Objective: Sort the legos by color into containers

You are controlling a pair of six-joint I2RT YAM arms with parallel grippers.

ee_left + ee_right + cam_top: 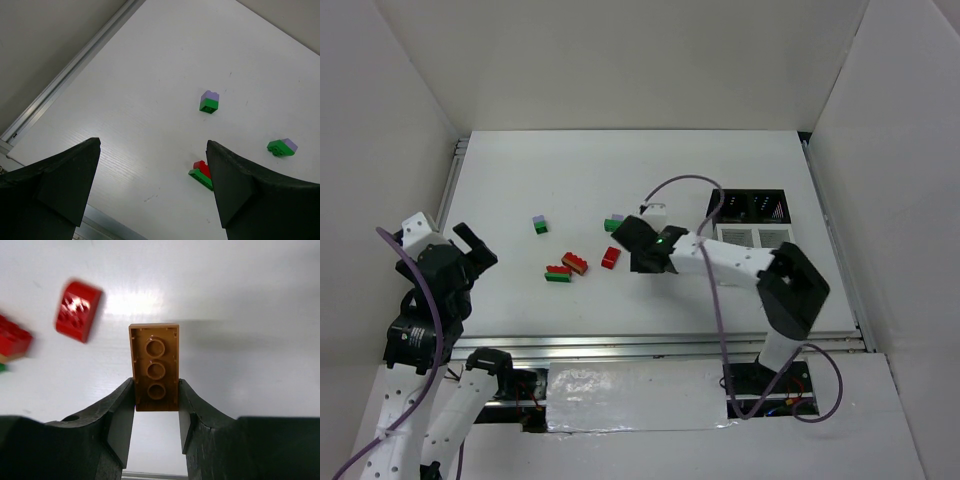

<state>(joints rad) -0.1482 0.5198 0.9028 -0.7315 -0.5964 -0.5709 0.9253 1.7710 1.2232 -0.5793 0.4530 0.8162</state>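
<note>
L gripper at table's 9 o'clock, fingers spread wide, nothing btwn them. Nearest lavender-green brick at its 2 o'clock. R gripper mid-table, fingers pinching brown brick by its long sides; red brick at brown brick's 10 o'clock, wrist view. Bins at table's 3 o'clock.
</note>
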